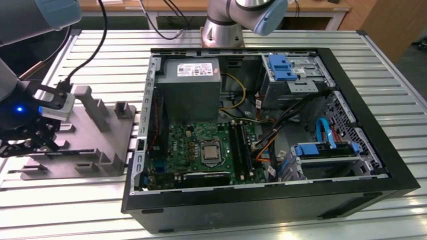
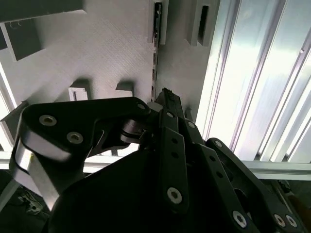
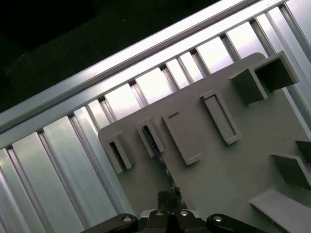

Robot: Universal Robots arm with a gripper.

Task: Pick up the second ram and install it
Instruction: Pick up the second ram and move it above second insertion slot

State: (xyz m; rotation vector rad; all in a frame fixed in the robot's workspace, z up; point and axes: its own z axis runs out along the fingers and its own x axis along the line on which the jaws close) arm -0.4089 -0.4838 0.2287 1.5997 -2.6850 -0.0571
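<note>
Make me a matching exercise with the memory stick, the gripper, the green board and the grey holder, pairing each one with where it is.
1. memory stick
2. gripper
3. green board
4. grey holder

A. inside the open case
B. on the slatted table, beside the case
C. standing on edge in the holder
D. over the holder, at the stick

Pairs: 1-C, 2-D, 3-A, 4-B
</note>
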